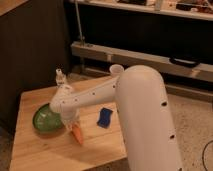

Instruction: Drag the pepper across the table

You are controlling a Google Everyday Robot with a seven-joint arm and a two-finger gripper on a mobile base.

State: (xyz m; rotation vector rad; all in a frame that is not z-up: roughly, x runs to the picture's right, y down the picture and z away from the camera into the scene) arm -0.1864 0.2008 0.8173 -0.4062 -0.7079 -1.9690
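The orange pepper (77, 134) is held in my gripper on the light wooden table (45, 150), near its middle front. My white arm reaches down from the right, and my gripper (71, 124) holds the pepper's upper end, at the table surface, beside the green bowl. The arm's wrist hides the gripper's tip and part of the pepper.
A green bowl (46, 119) sits on the table just left of the gripper. A blue blocky object (104, 117) lies to the right of the pepper. A small clear bottle (60, 78) and a white cup (116, 70) stand at the table's back edge. A dark cabinet is behind.
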